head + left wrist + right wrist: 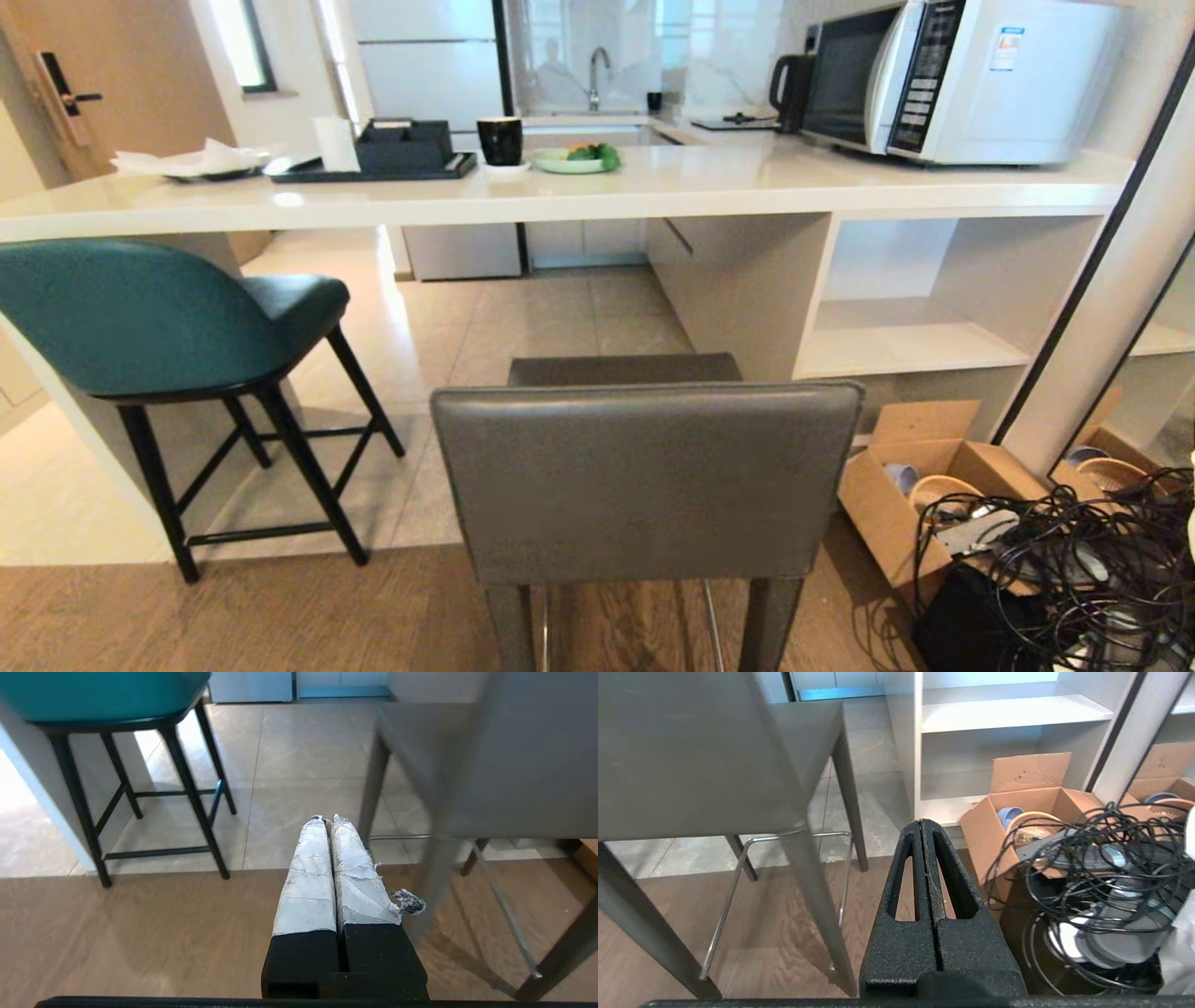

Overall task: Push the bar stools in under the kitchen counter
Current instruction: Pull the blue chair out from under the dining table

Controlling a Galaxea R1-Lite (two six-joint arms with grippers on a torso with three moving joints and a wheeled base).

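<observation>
a square-backed grey leather stool (644,481) stands on wood-grain floor just short of the glossy off-white stone counter (560,191), its seat not yet under the slab; the rounded teal stool (149,317) on thin black legs sits to its left. only the wrist views show the arms: left gripper (327,820), fingers wrapped in crinkled white tape, pressed closed and empty; right gripper (923,822), pebbled black, likewise closed beside a cardboard box (1017,807) and tangled cables (1101,868).

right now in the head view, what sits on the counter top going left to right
napkins on a plate → black tray → black mug → plate of vegetables → kettle → microwave
</observation>
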